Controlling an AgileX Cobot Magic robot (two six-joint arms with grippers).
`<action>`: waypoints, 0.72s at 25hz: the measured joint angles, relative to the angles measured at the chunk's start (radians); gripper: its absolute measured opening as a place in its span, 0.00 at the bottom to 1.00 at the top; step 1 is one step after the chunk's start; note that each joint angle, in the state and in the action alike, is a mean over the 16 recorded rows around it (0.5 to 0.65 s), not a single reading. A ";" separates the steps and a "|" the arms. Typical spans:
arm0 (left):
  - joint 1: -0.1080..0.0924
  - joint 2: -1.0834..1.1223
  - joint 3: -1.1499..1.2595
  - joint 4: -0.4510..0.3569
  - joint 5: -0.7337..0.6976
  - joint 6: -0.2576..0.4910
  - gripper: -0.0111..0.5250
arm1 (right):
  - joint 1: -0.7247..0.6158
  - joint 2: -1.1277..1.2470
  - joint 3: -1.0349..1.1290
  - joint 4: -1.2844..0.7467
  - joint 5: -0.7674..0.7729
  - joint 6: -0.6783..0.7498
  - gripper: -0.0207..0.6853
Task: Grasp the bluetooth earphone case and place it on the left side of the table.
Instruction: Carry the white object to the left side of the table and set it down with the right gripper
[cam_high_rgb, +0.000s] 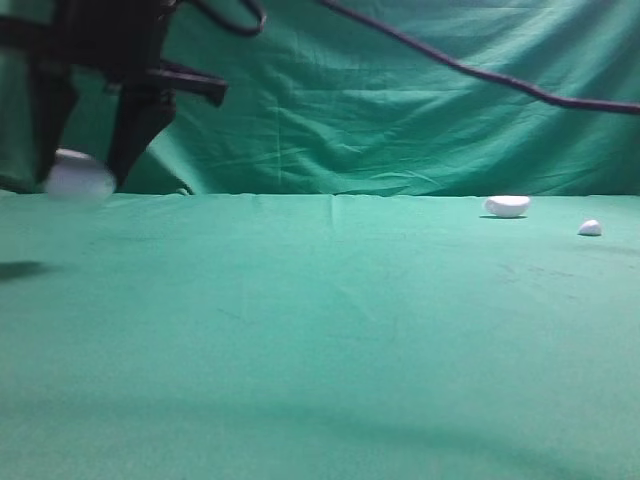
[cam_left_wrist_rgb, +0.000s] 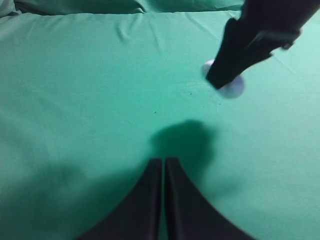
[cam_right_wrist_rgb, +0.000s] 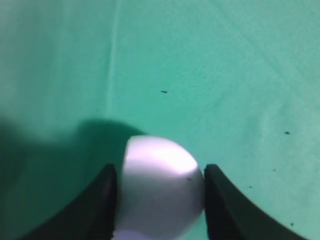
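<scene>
The white, rounded bluetooth earphone case (cam_right_wrist_rgb: 160, 185) sits between the two black fingers of my right gripper (cam_right_wrist_rgb: 159, 169), and both pads touch its sides. In the exterior view this gripper (cam_high_rgb: 80, 183) has reached across to the far left and holds the case (cam_high_rgb: 78, 178) low over the green table (cam_high_rgb: 320, 330). Whether the case rests on the cloth I cannot tell. The left wrist view shows the case (cam_left_wrist_rgb: 235, 89) under the right arm's dark fingers. My left gripper (cam_left_wrist_rgb: 163, 160) hovers above bare cloth, shut with nothing in it.
A flatter white half-oval piece (cam_high_rgb: 507, 206) and a tiny white lump (cam_high_rgb: 590, 228) lie at the far right of the table. A black cable (cam_high_rgb: 480, 72) hangs across the green backdrop. A dark shadow falls on the cloth below the case.
</scene>
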 joint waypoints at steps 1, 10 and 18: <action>0.000 0.000 0.000 0.000 0.000 0.000 0.02 | 0.003 0.006 -0.001 0.002 -0.007 -0.003 0.54; 0.000 0.000 0.000 0.000 0.000 0.000 0.02 | 0.010 0.003 -0.040 0.011 0.026 -0.006 0.71; 0.000 0.000 0.000 0.000 0.000 0.000 0.02 | 0.010 -0.079 -0.156 0.005 0.201 0.036 0.47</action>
